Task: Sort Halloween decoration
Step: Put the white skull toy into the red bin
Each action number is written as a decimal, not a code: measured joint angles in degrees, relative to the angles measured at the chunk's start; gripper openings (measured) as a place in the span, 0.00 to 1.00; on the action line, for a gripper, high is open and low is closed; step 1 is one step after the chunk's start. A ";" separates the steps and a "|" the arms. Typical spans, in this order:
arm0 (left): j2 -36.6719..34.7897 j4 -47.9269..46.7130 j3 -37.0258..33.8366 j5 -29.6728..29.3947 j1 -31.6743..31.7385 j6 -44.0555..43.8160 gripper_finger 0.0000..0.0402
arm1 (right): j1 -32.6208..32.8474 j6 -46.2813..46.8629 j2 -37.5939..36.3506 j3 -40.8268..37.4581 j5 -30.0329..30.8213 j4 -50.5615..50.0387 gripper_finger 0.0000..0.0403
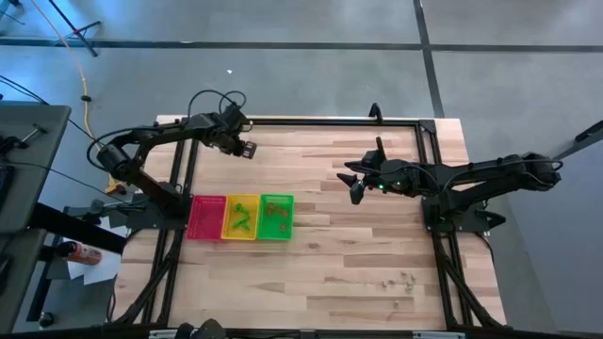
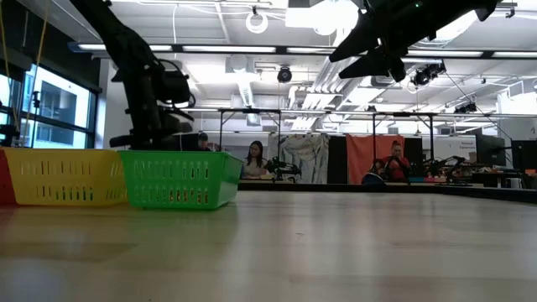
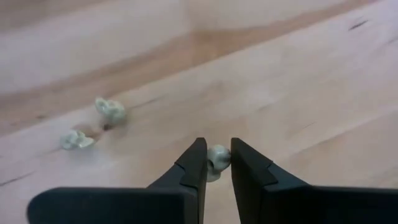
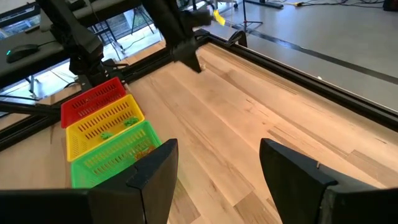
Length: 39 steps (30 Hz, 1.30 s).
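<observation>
Left end effector point(image 3: 218, 163) pinches a grey trinket point(image 3: 217, 157); two more point(image 3: 109, 109) lie nearby on the counter point(image 3: 298, 87). Right end effector point(image 4: 217, 165) hangs spread.

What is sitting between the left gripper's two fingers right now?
A pale grey trinket, pinched between the left gripper fingers just above the wooden table. The left wrist view shows this; two more pale trinkets lie loose on the wood beyond.

surface: wooden table point(image 1: 358, 254) | on it: red tray point(image 1: 205, 217), yellow tray point(image 1: 240, 217), green tray point(image 1: 275, 217), pale trinkets point(image 3: 93, 124)
</observation>
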 joint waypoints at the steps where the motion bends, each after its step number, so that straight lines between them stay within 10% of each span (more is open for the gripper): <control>1: -0.68 -0.12 0.74 -0.01 0.01 0.01 0.10 | 0.00 0.02 0.00 0.00 -0.01 0.00 0.55; 19: -25.44 20.89 9.55 23.85 -2.02 9.60 0.10 | 0.00 0.02 0.00 0.00 -0.02 2.53 0.55; 32: -33.96 27.10 4.32 23.29 -20.99 11.92 0.10 | 0.00 -17.01 0.00 0.00 -2.97 24.50 0.55; 39: -33.89 35.13 -0.56 13.19 -27.85 11.55 0.10 | 0.00 -19.47 -0.01 0.00 -2.99 26.14 0.55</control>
